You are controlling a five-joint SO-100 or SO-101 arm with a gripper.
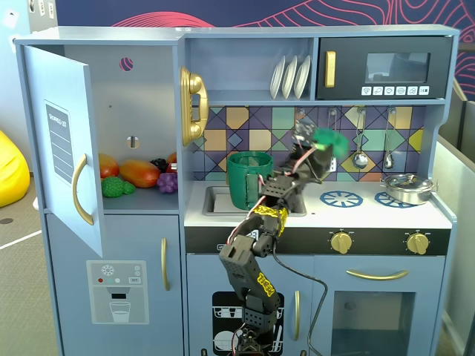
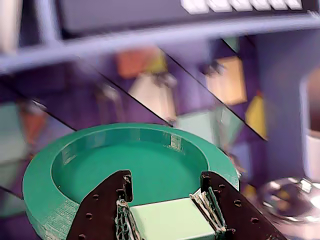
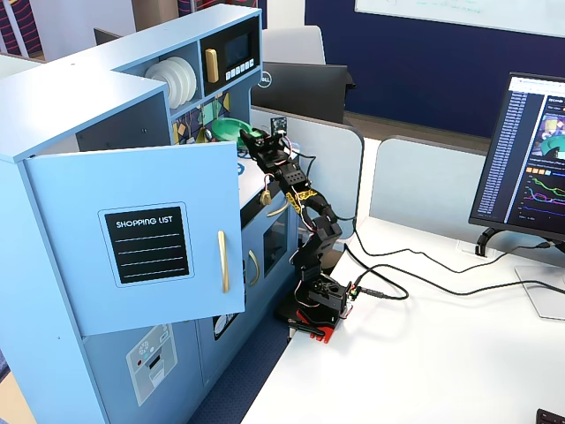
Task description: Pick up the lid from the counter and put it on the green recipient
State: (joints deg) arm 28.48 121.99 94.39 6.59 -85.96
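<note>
My gripper (image 2: 166, 176) is shut on the light green knob (image 2: 172, 220) of the round green lid (image 2: 130, 160) and holds it in the air, tilted, in front of the tiled back wall. In a fixed view the lid (image 1: 329, 139) looks blurred, above the counter and up and to the right of the tall dark green pot (image 1: 249, 180). That pot stands in the sink with its strap handle facing forward. The gripper (image 1: 318, 148) is just in front of the lid there. In the other fixed view the lid (image 3: 228, 130) and gripper (image 3: 247, 135) show under the shelf; the pot is hidden.
A low silver pot (image 1: 404, 187) sits on the right blue burner ring, and another burner ring (image 1: 341, 198) lies bare beside it. Utensils (image 1: 359, 148) hang on the back wall. The fridge door (image 1: 63, 159) stands open at the left, with toy fruit (image 1: 137, 174) inside.
</note>
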